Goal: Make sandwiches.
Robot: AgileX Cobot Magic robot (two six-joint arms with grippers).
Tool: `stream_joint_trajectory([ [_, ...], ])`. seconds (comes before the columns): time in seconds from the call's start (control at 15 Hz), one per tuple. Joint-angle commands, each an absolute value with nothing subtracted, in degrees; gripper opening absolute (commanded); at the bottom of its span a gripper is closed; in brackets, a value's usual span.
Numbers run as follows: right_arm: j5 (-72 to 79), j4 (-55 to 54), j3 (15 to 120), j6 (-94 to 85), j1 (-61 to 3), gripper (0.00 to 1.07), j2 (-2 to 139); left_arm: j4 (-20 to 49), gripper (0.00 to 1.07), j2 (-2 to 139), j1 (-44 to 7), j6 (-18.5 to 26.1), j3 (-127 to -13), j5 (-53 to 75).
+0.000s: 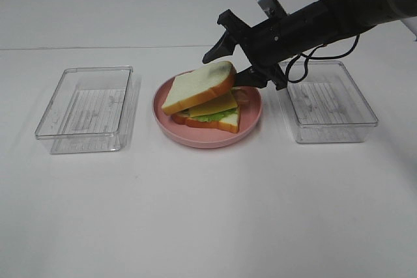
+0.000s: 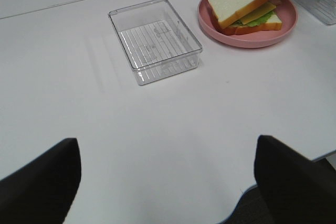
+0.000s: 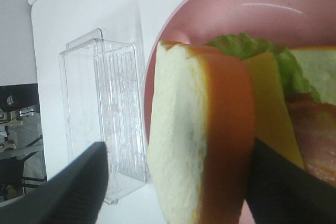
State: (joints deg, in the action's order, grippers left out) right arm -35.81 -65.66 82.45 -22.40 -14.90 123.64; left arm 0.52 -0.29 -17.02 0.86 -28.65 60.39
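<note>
The right end effector [image 1: 236,63] stands spread around the top bread slice [image 1: 199,85], which tilts on the sandwich [image 1: 207,103] just below it. The left end effector [image 2: 168,182], gaping and empty, hangs well away over the desk [image 1: 208,213].

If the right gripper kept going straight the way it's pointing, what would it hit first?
Probably the top bread slice: it already sits tilted between the open fingers of the right gripper, leaning on the cheese. Contact itself is hard to judge.

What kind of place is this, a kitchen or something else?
Probably a robot test bench, not a kitchen: a bare white table, a toy sandwich on a pink plate, and empty clear plastic boxes.
</note>
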Motion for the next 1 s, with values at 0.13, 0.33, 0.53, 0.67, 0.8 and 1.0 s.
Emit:
stream_joint_trajectory([
  [0.13, -35.8, -57.6, 82.3, -16.8, -14.7, 0.75, 123.1, 0.6, 0.85, -1.4, -17.1, 0.7, -28.5, 59.8],
  [0.33, -36.0, -48.5, 82.3, -11.5, -14.7, 0.76, 122.3, 0.6, 0.85, -1.4, -17.1, 0.7, -28.5, 59.8],
  [0.53, -36.2, -37.0, 82.3, -7.6, -14.7, 0.76, 117.9, 0.6, 0.85, -1.4, -17.1, 0.7, -28.5, 59.8],
  [0.67, -38.0, -28.8, 82.3, -4.9, -14.7, 0.76, 114.1, 0.6, 0.85, -1.4, -17.1, 0.7, -28.5, 59.8],
  [0.8, -43.7, -20.2, 82.3, -3.6, -14.8, 0.76, 108.8, 0.6, 0.85, -1.4, -17.1, 0.7, -28.5, 59.8],
  [1.0, -55.1, -12.6, 82.3, 0.0, -14.8, 0.76, 103.0, 0.6, 0.85, -1.4, -17.1, 0.7, -28.5, 59.8],
])
